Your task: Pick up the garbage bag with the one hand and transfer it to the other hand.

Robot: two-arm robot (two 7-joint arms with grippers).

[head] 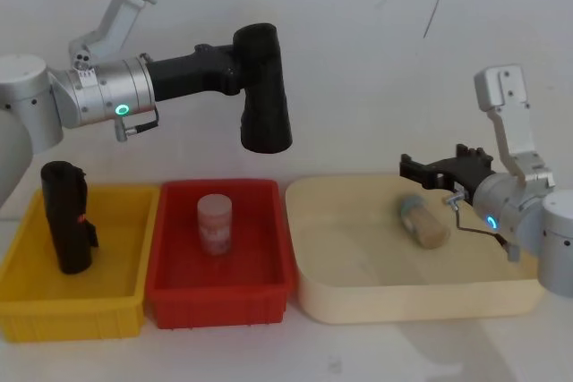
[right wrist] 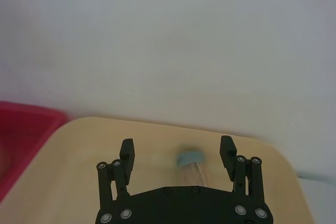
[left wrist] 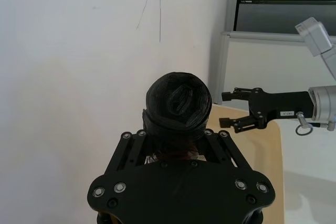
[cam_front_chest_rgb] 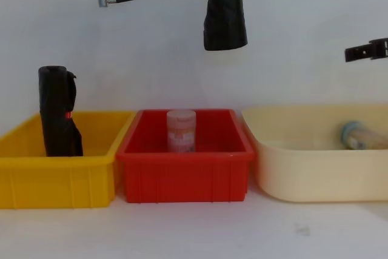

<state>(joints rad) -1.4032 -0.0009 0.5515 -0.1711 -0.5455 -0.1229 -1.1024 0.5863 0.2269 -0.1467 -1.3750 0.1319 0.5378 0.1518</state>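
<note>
while the left gripper pinches the narrow top end of the garbage bag, the bag hangs wider end down, high above the red bin. the right gripper, fingers spread and holding nothing, hovers well right of the red bin over the cream tray, tips pointing toward the bag.

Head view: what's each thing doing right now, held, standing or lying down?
garbage bag: held in the air, wide end down.
left gripper: fingers shut on the garbage bag.
right gripper: fingers open, empty, above the beige tray.
black upright object: standing in the yellow bin.
pink jar: upright in the red bin.
bottle: lying on its side in the beige tray.
</note>
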